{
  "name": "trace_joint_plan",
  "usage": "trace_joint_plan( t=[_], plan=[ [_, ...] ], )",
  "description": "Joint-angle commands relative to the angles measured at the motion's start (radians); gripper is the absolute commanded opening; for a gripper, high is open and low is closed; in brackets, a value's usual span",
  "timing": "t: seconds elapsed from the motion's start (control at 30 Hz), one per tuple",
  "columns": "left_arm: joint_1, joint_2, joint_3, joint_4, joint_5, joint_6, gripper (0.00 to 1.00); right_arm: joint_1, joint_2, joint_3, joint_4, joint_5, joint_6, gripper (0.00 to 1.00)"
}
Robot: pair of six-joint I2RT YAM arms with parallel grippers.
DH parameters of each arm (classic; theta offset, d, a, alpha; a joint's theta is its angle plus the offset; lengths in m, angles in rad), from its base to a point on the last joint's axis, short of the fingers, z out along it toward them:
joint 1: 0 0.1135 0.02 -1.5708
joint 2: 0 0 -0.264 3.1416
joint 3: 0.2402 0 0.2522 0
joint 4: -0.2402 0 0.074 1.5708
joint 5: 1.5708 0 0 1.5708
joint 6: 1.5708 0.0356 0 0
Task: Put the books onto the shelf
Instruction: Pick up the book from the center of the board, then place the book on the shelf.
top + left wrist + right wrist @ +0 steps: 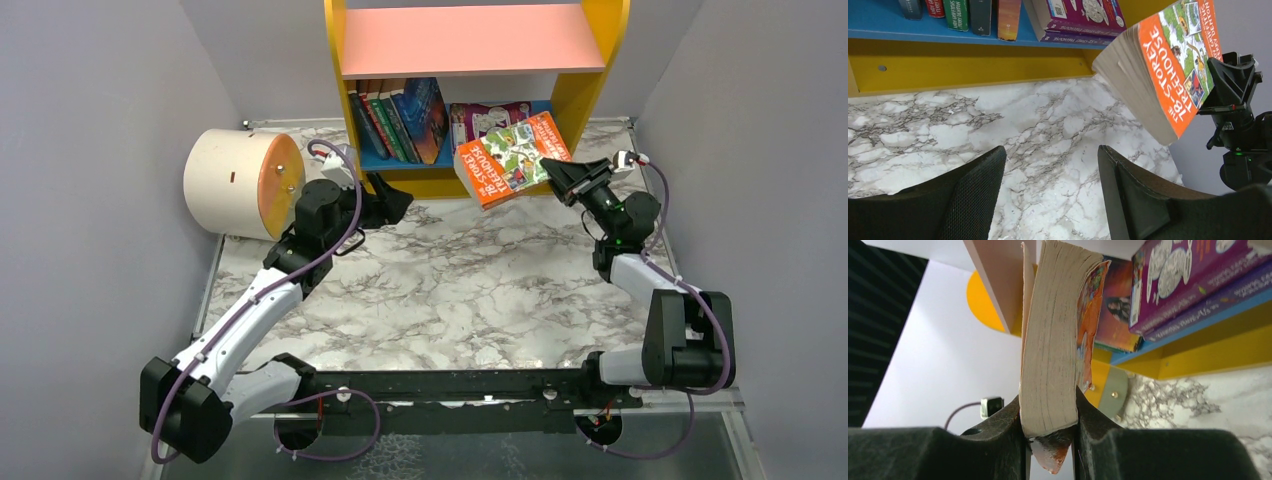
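My right gripper point(560, 177) is shut on an orange book point(512, 157) and holds it in the air just in front of the shelf point(590, 90). Its page block point(1050, 350) sits clamped between the two fingers. On the blue lower board point(878, 22) several books point(400, 118) stand upright at the left, and purple books point(488, 120) lie flat at the right. My left gripper point(392, 203) is open and empty, high over the marble table point(450, 280) in front of the shelf's left half. In the left wrist view the orange book point(1173, 75) hangs up at the right.
A cream cylinder with an orange end point(242, 182) lies at the table's left edge, close behind my left arm. Grey walls close in on both sides. The pink upper board point(470, 40) spans the shelf above the books.
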Motion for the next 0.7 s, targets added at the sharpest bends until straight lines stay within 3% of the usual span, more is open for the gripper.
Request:
trace_joint_plan(
  t=[0.0,0.4,0.67],
  plan=[
    [-0.002,-0.030,-0.001,0.004,0.003,-0.019,0.61,-0.004,0.008,0.069,0.150,0.149,0.090,0.01],
    [-0.003,0.012,0.093,-0.020,0.031,-0.016,0.61,0.011,0.042,0.181,0.000,0.288,0.063,0.01],
    [-0.002,0.064,0.201,-0.036,0.056,0.003,0.61,0.092,0.102,0.266,-0.041,0.409,0.031,0.01]
  ],
)
